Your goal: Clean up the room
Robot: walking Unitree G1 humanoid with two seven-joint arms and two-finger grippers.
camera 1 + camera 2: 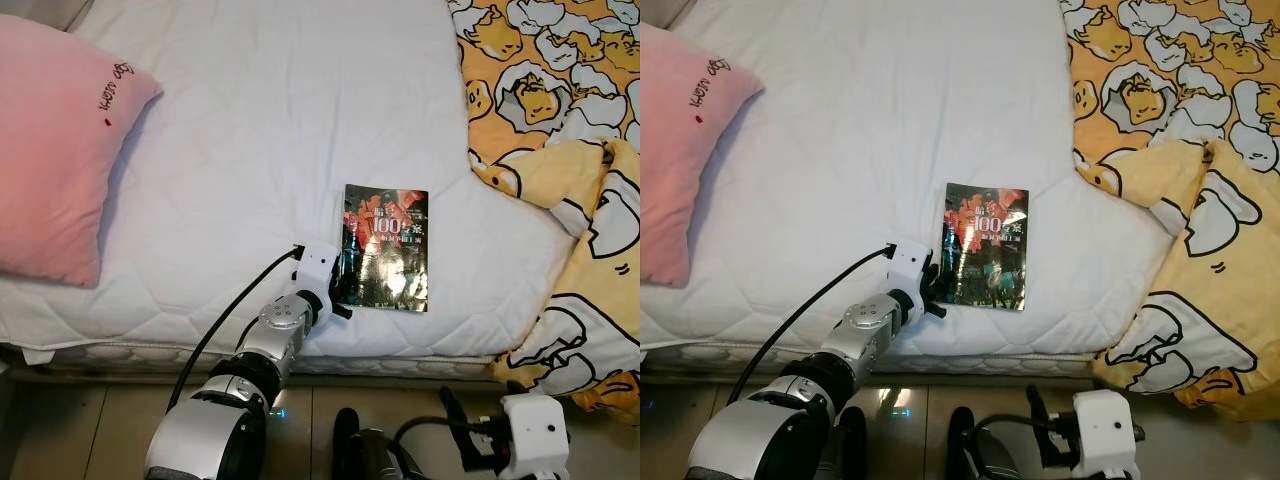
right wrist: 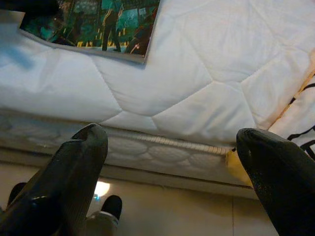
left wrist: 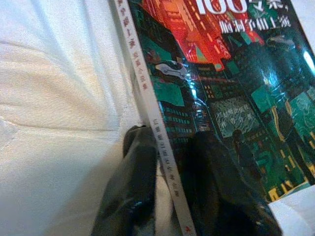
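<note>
Your left gripper (image 3: 170,182) is at the near left edge of the book (image 1: 386,248), fingers straddling the spine: one finger sits on the mattress (image 1: 280,150) side, the other rests on the glossy cover. They look pinched on the spine edge. My read is that this is an edge grip because the book lies flat on soft bedding, and there's no room to get a finger under it except by pressing in at the side.

The book sits cover up near the front edge of the mattress, roughly mid-bed, between the pink pillow (image 1: 55,150) on the robot's left and the yellow cartoon blanket (image 1: 560,150) on the right. It's well apart from the pillow and close to, but not touching, the blanket, which drapes over the bed's front edge.

Your right gripper (image 2: 172,172) hangs low in front of the bed frame, above mattress level, fingers wide apart and holding nothing. From its wrist camera the book's near corner is ahead and away, so that arm is idle.

The grip is thin and at one edge only, so expect the far side to sag when lifted.
</note>
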